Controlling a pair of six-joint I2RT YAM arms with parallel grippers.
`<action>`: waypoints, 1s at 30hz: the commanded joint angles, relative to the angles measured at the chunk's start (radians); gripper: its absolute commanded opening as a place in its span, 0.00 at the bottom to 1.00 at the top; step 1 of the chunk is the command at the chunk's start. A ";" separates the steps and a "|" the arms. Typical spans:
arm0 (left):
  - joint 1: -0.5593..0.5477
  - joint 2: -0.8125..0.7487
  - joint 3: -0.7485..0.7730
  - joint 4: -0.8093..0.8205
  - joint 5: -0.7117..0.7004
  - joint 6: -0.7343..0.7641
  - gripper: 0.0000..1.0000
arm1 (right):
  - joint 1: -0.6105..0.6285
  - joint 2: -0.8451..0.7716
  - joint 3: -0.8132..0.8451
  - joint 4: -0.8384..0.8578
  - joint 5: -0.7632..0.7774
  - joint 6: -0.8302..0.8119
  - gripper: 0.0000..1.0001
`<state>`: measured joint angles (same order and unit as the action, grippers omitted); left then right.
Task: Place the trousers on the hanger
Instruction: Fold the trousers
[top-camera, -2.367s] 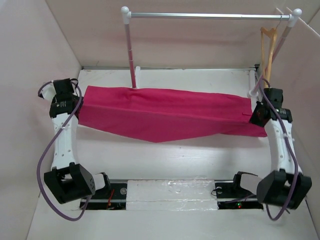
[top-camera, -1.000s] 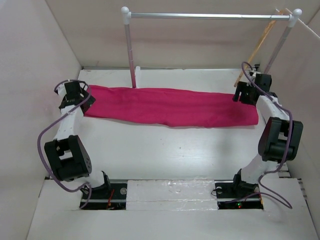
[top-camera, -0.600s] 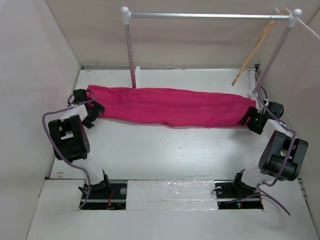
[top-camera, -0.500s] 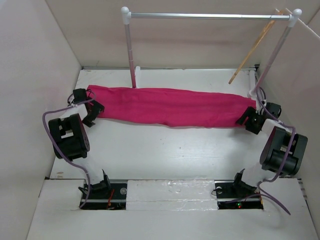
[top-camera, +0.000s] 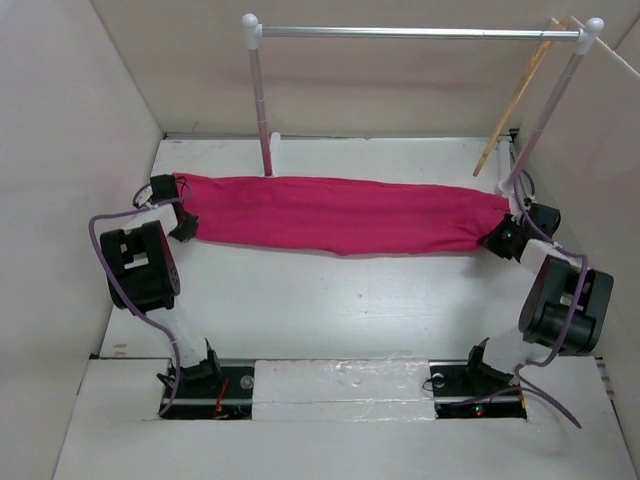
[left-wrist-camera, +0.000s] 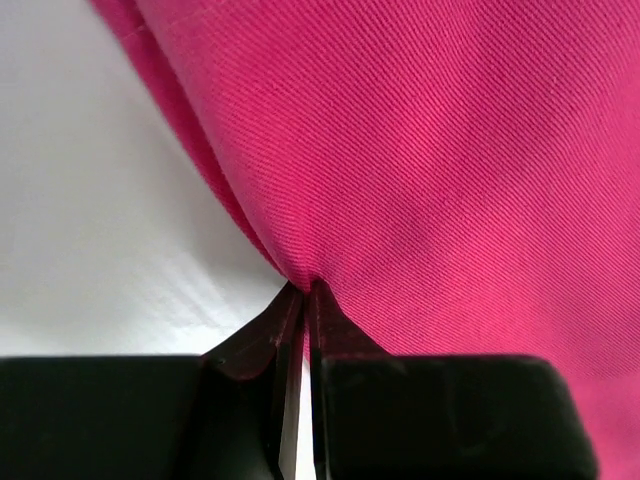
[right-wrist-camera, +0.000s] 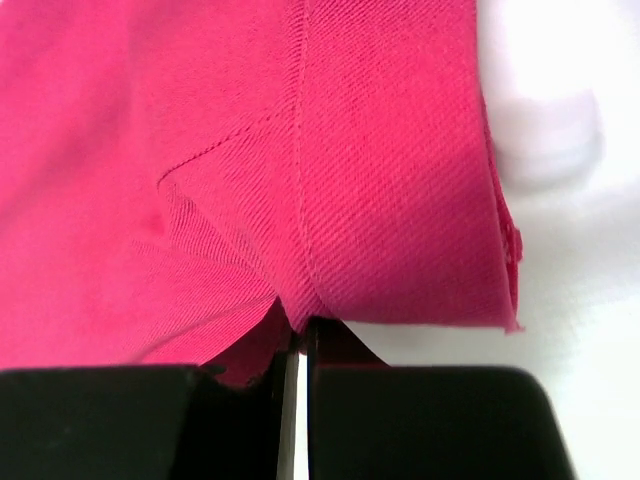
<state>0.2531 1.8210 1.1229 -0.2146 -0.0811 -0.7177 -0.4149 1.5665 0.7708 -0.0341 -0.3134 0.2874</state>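
The magenta-pink trousers (top-camera: 340, 213) lie folded in a long band across the white table. My left gripper (top-camera: 183, 208) is shut on their left end; in the left wrist view the gripper (left-wrist-camera: 303, 290) pinches the cloth (left-wrist-camera: 420, 170) between its tips. My right gripper (top-camera: 502, 232) is shut on their right end; the right wrist view shows the gripper (right-wrist-camera: 300, 325) pinching a hemmed edge (right-wrist-camera: 380, 180). The tan wooden hanger (top-camera: 512, 101) hangs tilted from the right end of the silver rail, apart from the trousers.
The silver rail (top-camera: 420, 32) on white posts (top-camera: 262, 100) spans the back; its left post stands just behind the trousers. Pale walls close in left, right and back. A white strip (top-camera: 340, 385) lies between the arm bases at the near edge.
The trousers were lowered from hanging stretched in the air to lying on the table. Both arms folded down, with the grippers low at the cloth's ends. The hanger swung out tilted.
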 joint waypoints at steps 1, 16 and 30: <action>0.020 -0.083 -0.035 -0.153 -0.239 0.054 0.00 | -0.061 -0.132 -0.049 -0.094 0.060 -0.091 0.00; 0.020 -0.534 -0.200 -0.321 -0.235 0.015 0.81 | -0.272 -0.587 -0.171 -0.490 -0.006 -0.336 0.85; -0.296 -0.758 -0.346 -0.100 0.227 0.035 0.00 | -0.441 -0.417 -0.360 -0.201 -0.125 -0.242 0.92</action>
<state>-0.0502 1.0893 0.8547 -0.3477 0.0212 -0.7036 -0.8467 1.0786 0.4549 -0.3851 -0.4034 -0.0074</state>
